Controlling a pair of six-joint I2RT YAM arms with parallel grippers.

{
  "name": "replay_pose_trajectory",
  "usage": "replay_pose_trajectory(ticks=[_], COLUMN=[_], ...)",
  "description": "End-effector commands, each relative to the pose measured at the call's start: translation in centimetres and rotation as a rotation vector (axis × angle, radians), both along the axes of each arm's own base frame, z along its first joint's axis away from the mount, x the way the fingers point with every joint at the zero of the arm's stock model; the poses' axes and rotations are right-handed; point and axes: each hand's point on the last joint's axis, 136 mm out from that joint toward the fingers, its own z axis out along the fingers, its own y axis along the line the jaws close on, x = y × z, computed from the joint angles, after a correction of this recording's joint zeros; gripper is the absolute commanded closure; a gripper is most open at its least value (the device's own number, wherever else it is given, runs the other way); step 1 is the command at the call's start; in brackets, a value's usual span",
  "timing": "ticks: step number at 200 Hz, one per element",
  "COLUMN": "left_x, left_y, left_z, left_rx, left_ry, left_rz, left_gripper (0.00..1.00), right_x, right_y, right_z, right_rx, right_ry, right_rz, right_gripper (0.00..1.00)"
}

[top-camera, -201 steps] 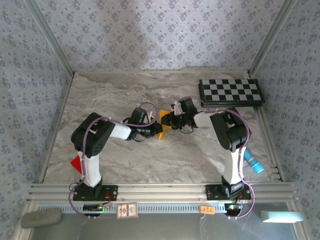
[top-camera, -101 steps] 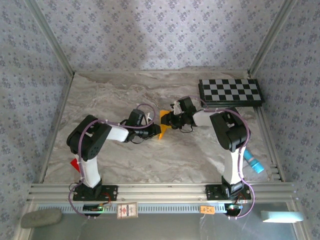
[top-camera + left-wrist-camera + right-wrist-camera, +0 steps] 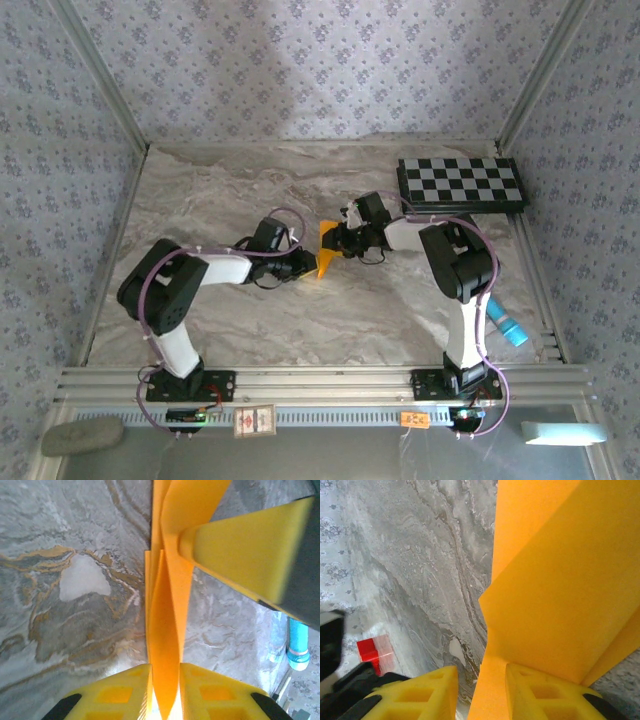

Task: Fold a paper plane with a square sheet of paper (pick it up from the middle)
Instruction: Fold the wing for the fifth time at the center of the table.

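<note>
Left wrist view: mid-fold, left gripper (image 3: 166,672) is part open at the edge of the creased square sheet of paper (image 3: 167,605); right gripper (image 3: 481,672) straddles it, grip unclear. Next needs one secure hold before creasing.

Grey marbled tabletop (image 3: 300,322) within pale floral-patterned walls (image 3: 300,70), aluminium rail (image 3: 330,380) in front.
</note>
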Motion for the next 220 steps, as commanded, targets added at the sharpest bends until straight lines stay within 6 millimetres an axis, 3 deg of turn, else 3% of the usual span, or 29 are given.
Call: replay_pose_trajectory(ticks=[1, 33, 78, 161, 220], left_x=[0.5, 0.5, 1.0, 1.0, 0.5], left_y=[0.3, -2.1, -4.0, -3.9, -4.0], left_z=[2.3, 3.7, 3.0, -0.1, -1.1], left_rx=[0.019, -0.064, -0.079, -0.013, -0.006], left_ry=[-0.059, -0.076, -0.049, 0.035, 0.067], left_rz=[0.01, -0.04, -0.083, -0.081, -0.081], left_gripper=[0.8, 0.86, 0.91, 0.94, 0.94], right_x=[-0.8, -0.8, -0.9, -0.9, -1.0], right_y=[-1.7, -1.8, -1.7, -1.6, -1.6], right_z=[-3.3, -3.5, -3.6, -3.5, -3.6], right_rx=[-0.122, -0.128, -0.128, -0.127, -0.129], right_ry=[0.07, 0.085, 0.092, 0.093, 0.097], right_rz=[-0.027, -0.032, -0.028, -0.027, -0.028], right_gripper=[0.69, 0.74, 0.75, 0.76, 0.76])
